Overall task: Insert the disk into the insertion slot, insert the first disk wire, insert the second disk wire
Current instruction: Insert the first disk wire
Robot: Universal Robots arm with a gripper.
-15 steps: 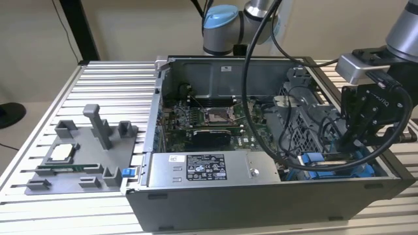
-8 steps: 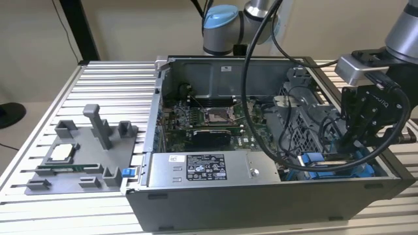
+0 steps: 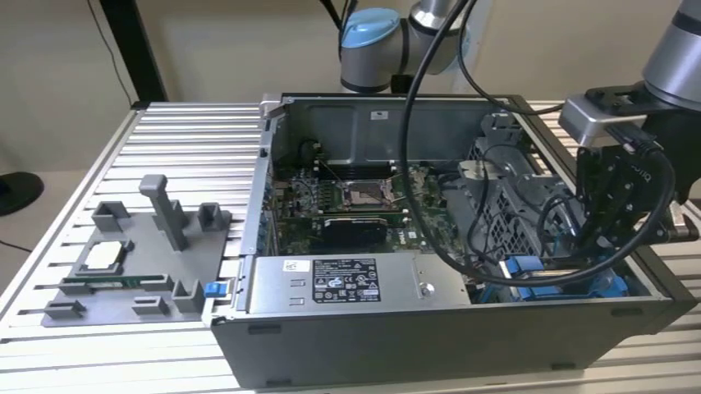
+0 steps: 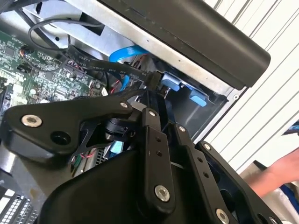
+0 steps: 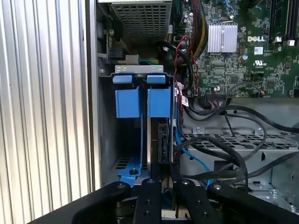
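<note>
My gripper (image 3: 583, 264) reaches down into the open computer case at its front corner on the exterior view's right. In both wrist views its fingers are closed on the black connector of a flat black disk wire (image 4: 100, 64), just behind the disk. The disk (image 5: 163, 137) stands edge-on inside the insertion slot (image 5: 127, 102), beside the bright blue rails and clips (image 4: 198, 98). A thin blue wire (image 5: 192, 156) also runs toward the disk's end. The gripper (image 4: 156, 93) tips sit against the blue plastic at the slot mouth. The slot's blue parts (image 3: 524, 268) show under the arm.
A grey power supply box (image 3: 350, 283) lies along the case's front wall, and the green motherboard (image 3: 350, 197) sits behind it. Thick black cables (image 3: 438, 238) loop over the case. A grey fixture (image 3: 131, 263) stands on the ribbed table at the exterior view's left. A person's hand (image 4: 280, 170) is near the case's outer side.
</note>
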